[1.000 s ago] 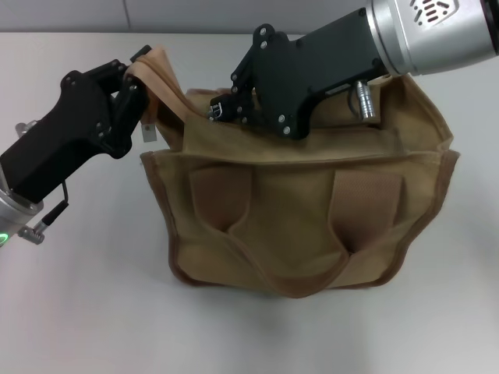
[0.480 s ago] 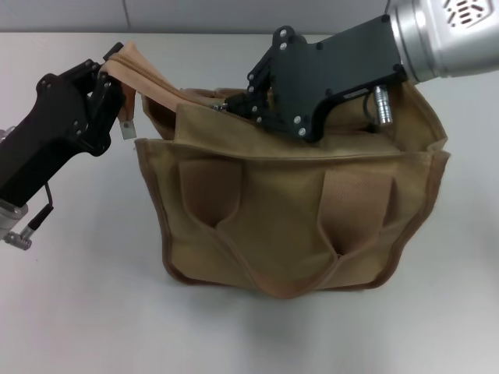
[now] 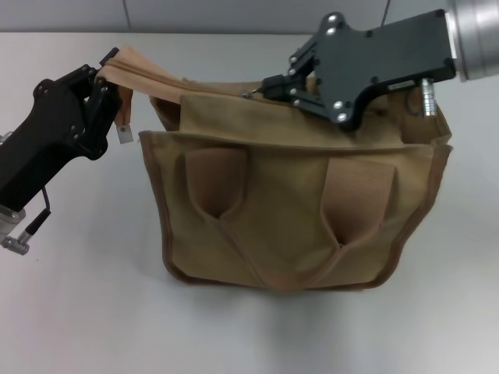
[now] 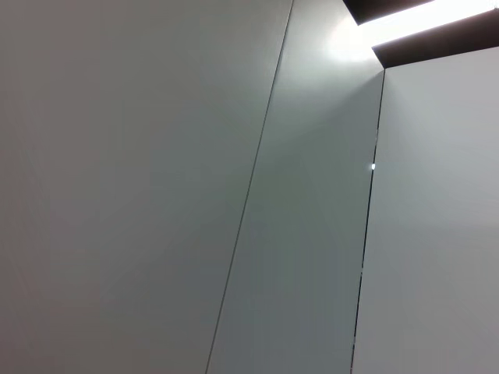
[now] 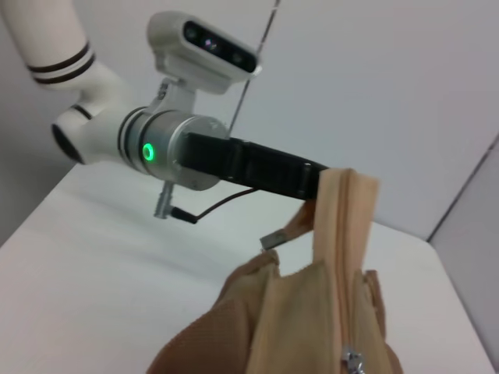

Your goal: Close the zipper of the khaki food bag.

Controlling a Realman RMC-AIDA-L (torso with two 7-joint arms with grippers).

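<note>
Khaki food bag point(image 3: 296, 210) is standing on the white surface point(image 3: 78, 312), its zipper point(image 5: 352, 257) running left to right along the top. Left claw point(image 3: 105, 97) is pinching the left end tab taut; right claw point(image 3: 269, 87) is pinching the pull mid-top, with the open stretch lying rightward.

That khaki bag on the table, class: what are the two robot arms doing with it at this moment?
The left claw is shut on the end of the zipper tape, holding it pulled out from the left end of the khaki food bag, which stands upright on the white table. The right claw is over the bag's top, gripping at the zipper line where the silver pull should be. From the right wrist view, the stretch running from the pull to the left claw looks closed.
</note>
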